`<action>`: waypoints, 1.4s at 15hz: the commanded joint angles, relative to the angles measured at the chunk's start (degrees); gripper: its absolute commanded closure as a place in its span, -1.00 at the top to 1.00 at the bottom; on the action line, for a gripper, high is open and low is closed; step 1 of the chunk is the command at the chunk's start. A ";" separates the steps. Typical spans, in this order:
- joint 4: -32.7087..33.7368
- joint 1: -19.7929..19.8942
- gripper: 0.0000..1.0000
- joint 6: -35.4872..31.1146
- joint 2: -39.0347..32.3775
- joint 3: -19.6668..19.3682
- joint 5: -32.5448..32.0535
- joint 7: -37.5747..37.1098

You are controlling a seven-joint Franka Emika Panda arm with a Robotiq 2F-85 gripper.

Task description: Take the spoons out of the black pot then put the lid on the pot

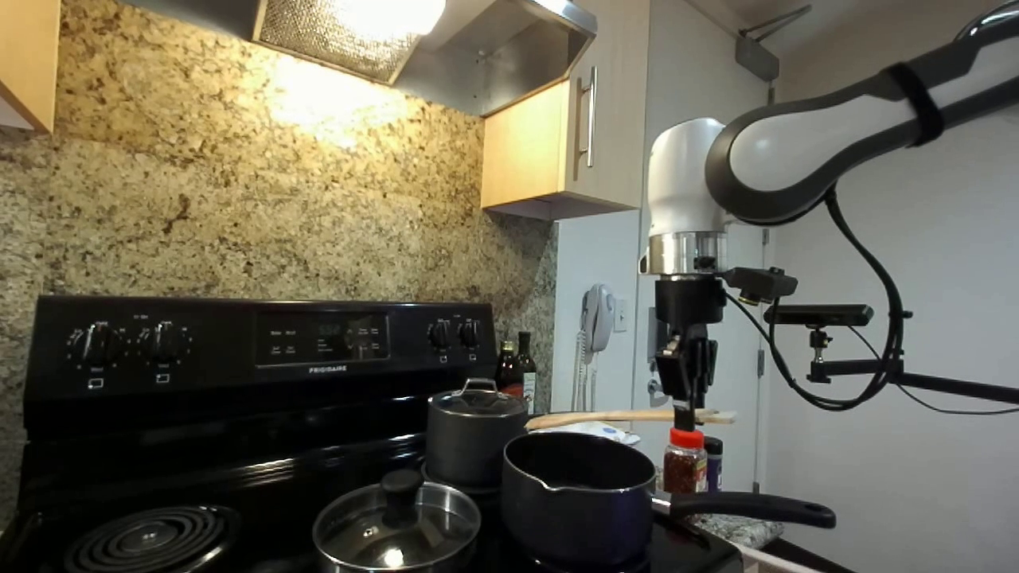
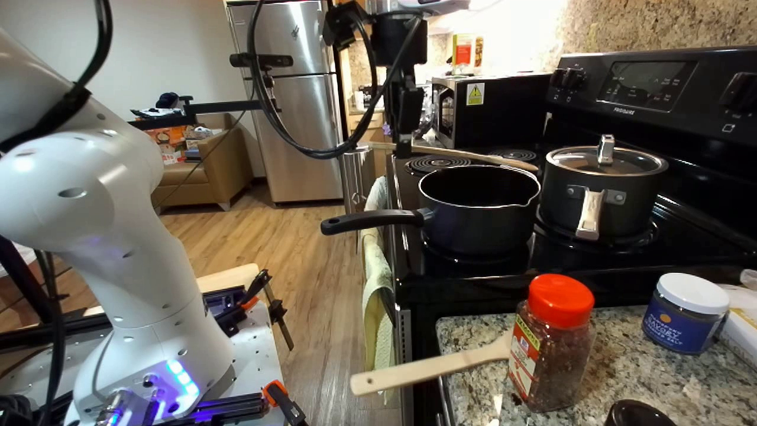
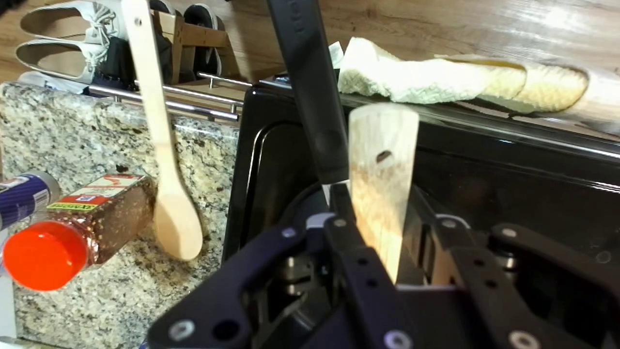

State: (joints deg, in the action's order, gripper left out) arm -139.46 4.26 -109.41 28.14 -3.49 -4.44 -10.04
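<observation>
The tool (image 1: 685, 415) pinches 1 wooden spoon (image 3: 382, 189) by the handle, near the black pot (image 2: 479, 228); a 2nd spoon (image 3: 161, 131) lies on the table (image 2: 627, 367), well apart from the tool.

The stovetop (image 3: 523, 160) carries the black pot (image 2: 482, 225), the counter (image 3: 106, 310) a wooden spoon (image 3: 162, 131).

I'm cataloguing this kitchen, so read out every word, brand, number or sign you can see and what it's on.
"FRIGIDAIRE": stove's control panel
"SAVORY" and "SALT": blue jar
"MORE", preceding characters unclear: red-lidded jar
"!" in yellow triangle: sign on microwave
Too small or blurred: stove display, knob markings, black pot's handle lettering, dark bottles' labels, purple container's label, both jars' remaining print.
</observation>
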 commanded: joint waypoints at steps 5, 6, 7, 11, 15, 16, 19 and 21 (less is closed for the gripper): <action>-2.90 0.62 -0.78 -6.89 2.18 -0.55 4.18 0.19; -3.26 0.69 -0.78 -7.74 2.51 -0.64 4.63 0.17; -3.66 0.71 -0.78 -8.80 2.95 -0.76 5.21 0.13; -7.20 2.01 -0.78 -16.39 6.56 -0.43 7.25 -3.40; -11.52 5.04 -0.78 -19.94 10.46 -0.73 9.44 -8.87; -12.86 6.35 -0.78 -19.80 11.68 -0.65 9.44 -10.48; -16.22 10.34 -0.78 -19.02 14.80 -0.68 8.48 -13.54; -17.86 12.93 -0.78 -18.61 16.67 -0.50 7.72 -14.70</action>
State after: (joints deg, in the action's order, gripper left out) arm -153.83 13.72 -127.29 40.84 -4.79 3.52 -22.05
